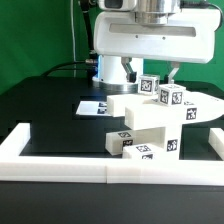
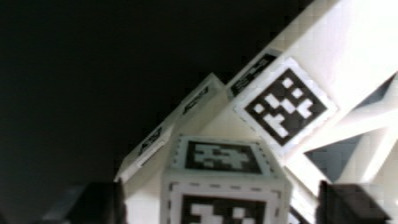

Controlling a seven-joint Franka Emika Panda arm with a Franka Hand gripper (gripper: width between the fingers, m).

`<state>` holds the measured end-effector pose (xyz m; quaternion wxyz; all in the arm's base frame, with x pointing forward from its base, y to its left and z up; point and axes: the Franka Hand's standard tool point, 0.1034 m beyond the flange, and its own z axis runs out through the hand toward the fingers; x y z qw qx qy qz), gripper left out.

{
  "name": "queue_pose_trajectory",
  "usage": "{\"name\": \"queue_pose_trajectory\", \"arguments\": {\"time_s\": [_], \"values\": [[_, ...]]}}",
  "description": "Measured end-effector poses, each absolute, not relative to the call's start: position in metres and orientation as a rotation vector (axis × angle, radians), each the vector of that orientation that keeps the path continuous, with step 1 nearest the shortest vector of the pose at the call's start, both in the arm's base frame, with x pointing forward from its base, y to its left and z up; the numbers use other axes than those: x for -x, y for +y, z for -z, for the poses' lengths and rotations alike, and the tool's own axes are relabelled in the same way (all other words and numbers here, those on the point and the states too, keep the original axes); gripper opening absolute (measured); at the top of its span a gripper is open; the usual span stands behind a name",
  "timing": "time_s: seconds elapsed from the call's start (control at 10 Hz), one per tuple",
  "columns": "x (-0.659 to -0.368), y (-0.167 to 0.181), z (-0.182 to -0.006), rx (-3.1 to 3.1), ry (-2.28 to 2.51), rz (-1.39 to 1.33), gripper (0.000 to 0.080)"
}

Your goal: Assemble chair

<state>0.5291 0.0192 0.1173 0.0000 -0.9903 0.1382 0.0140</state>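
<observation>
chair parts [image 1: 150,125]: stacked white tagged blocks on the black table [image 1: 45,110], just inside the low white border wall [image 1: 60,165], which I use as landmark
top blocks: two small tagged cubes [image 1: 160,92] on top of the stack, well above the wall
loose piece: small tagged block [image 1: 135,148] at the stack's foot, nearly touching the wall's front run
gripper [image 1: 152,72]: directly over the top cubes, far side of the stack from the wall
fingers [image 1: 172,72]: spread, straddling the rear cube; contact can't be confirmed
wrist view: tagged block faces [image 2: 281,105] fill the frame between dark fingertips [image 2: 71,205]
arm: vertical, wrist pointing straight down
marker board [image 1: 95,104]: flat on table, behind the stack, away from the wall
</observation>
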Motion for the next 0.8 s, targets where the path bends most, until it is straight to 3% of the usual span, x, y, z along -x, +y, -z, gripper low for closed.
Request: {"name": "queue_pose_trajectory", "arguments": {"time_s": [0.1, 0.8], "values": [[-0.5292, 0.0201, -0.1181, 3.127, 0.272, -0.041, 0.0631], [-0.5289, 0.0224, -0.1196, 3.085, -0.536, -0.033, 0.0649]]}}
